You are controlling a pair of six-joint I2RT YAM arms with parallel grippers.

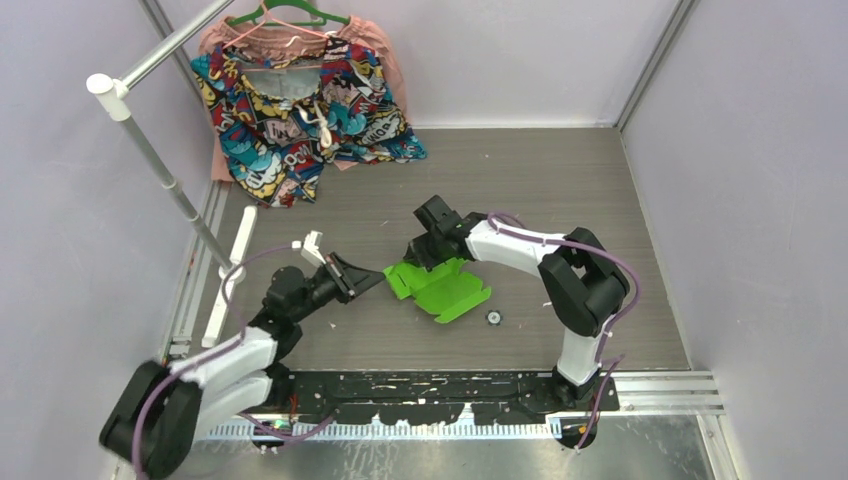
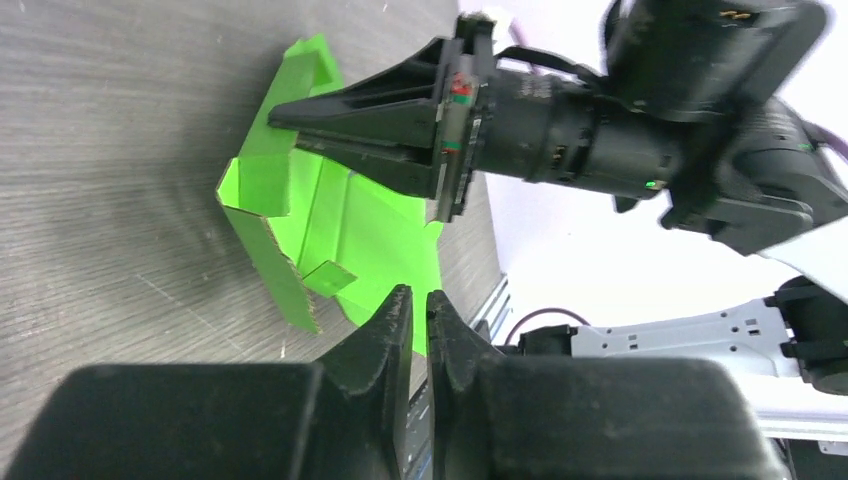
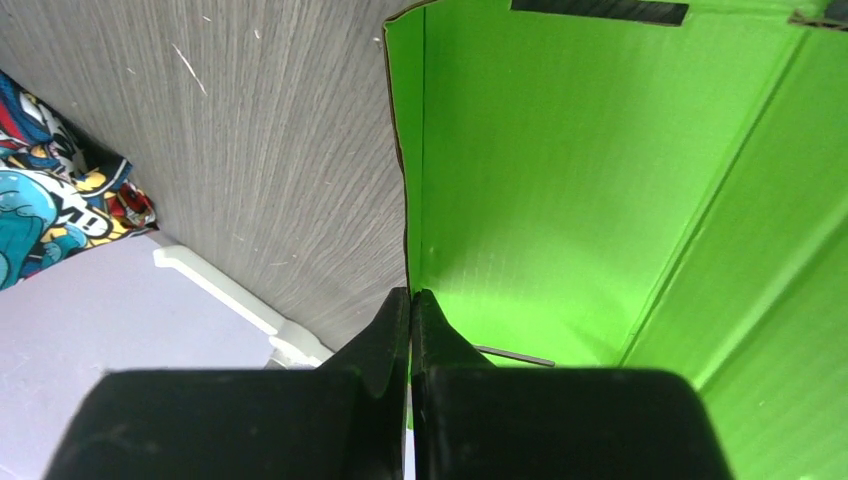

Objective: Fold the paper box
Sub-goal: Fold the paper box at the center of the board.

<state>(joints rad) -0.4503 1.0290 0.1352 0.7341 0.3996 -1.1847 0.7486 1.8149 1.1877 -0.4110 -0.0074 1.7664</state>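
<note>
The lime-green paper box (image 1: 447, 292) lies partly unfolded in the middle of the table, its left wall raised. My right gripper (image 1: 424, 264) reaches down from the far side and is shut on that upright wall. In the right wrist view the wall's edge (image 3: 405, 180) runs straight into the closed right gripper (image 3: 411, 296). My left gripper (image 1: 379, 275) is held up high at the box's left near corner. In the left wrist view the left gripper (image 2: 420, 298) shows only a thin slit with nothing in it. The box (image 2: 370, 225) and the right gripper (image 2: 285, 128) lie just beyond.
A colourful patterned garment (image 1: 300, 110) hangs on a hanger at the far left, beside a white rack pole (image 1: 150, 150). A white bar (image 1: 240, 245) lies left of the left arm. A small round part (image 1: 493, 317) sits right of the box. Walls close in both sides.
</note>
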